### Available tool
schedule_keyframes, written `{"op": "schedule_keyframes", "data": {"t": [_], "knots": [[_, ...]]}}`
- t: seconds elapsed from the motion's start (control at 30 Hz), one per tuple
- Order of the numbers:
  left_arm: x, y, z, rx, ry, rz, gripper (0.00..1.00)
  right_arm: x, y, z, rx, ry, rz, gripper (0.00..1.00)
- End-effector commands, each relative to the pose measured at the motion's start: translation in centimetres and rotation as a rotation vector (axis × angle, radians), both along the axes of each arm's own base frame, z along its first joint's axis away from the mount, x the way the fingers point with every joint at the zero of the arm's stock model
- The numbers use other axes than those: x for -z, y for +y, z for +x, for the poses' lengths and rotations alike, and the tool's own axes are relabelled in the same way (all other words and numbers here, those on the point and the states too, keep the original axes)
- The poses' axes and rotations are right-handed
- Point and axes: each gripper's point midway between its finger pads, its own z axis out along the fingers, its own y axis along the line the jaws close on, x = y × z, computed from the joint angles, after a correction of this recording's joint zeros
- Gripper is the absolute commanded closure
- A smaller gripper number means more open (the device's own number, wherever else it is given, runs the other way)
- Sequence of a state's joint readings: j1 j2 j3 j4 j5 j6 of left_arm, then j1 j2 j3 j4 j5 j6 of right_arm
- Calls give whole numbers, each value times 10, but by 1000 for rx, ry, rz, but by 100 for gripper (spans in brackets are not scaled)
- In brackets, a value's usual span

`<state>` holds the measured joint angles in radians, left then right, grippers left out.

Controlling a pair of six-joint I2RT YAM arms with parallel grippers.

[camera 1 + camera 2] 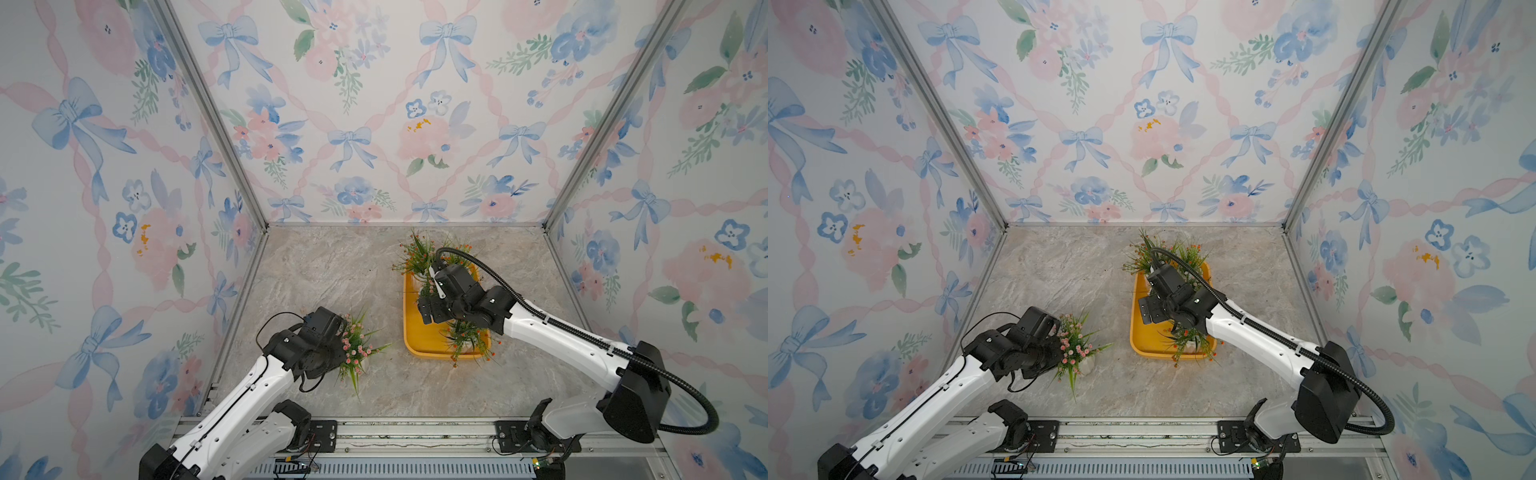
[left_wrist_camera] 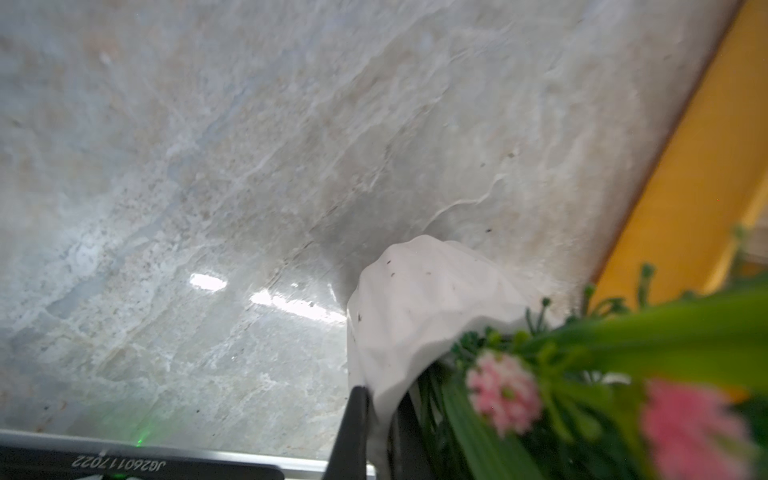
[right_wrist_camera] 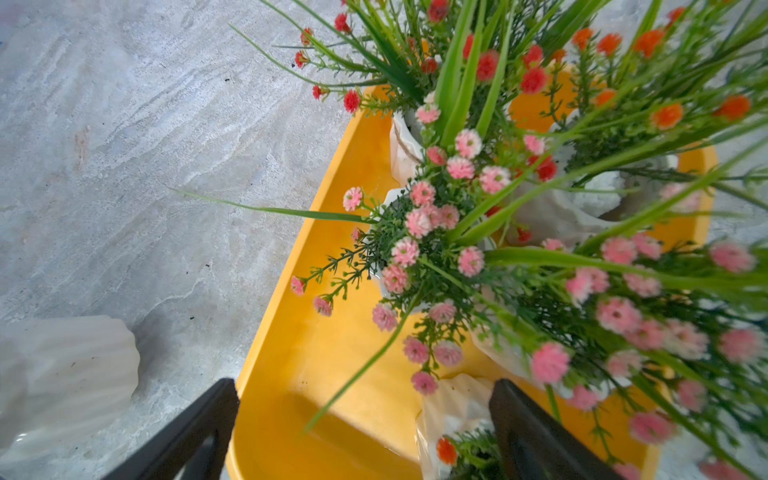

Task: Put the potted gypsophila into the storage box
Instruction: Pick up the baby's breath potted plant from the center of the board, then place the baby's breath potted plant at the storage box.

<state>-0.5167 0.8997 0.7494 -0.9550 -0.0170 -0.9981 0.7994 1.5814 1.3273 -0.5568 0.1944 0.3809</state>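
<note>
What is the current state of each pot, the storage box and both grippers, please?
pink gypsophila pot: outside the storage box, gripped at its rim; whether it is lifted cannot be told.
left gripper: shut on the pink gypsophila pot's rim.
right gripper: open, empty, above the storage box.
storage box: upright on the table, partly filled.
boxed pots: inside the storage box, crowded together.

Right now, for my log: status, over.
Left gripper shut on pink gypsophila pot, outside storage box. Right gripper open over box. Other pots inside.
</note>
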Motion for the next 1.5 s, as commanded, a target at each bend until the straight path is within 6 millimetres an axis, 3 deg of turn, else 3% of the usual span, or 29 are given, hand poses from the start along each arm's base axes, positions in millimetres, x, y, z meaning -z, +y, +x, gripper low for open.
{"op": "schedule_keyframes", "data": {"t": [0.0,0.27,0.5,0.87,1.03,1.17,1.47], "knots": [[-38,-22,25,66,-109,-56,100,-6,-11,0,24,-16,-3,3],[-82,-75,54,218,-178,-46,100,-17,-39,-1,83,-44,-5,3],[-81,-133,64,369,-178,-31,100,-24,-77,-4,154,-64,-6,3],[-80,-196,85,473,-209,-57,100,-38,-106,-16,182,-95,5,3],[-61,-217,90,531,-181,-23,100,-43,-122,-19,208,-109,2,3],[-31,-218,90,544,-130,33,100,-46,-140,-21,245,-117,0,3],[-4,-223,98,536,-112,85,100,-48,-182,-27,325,-119,-6,3]]}}
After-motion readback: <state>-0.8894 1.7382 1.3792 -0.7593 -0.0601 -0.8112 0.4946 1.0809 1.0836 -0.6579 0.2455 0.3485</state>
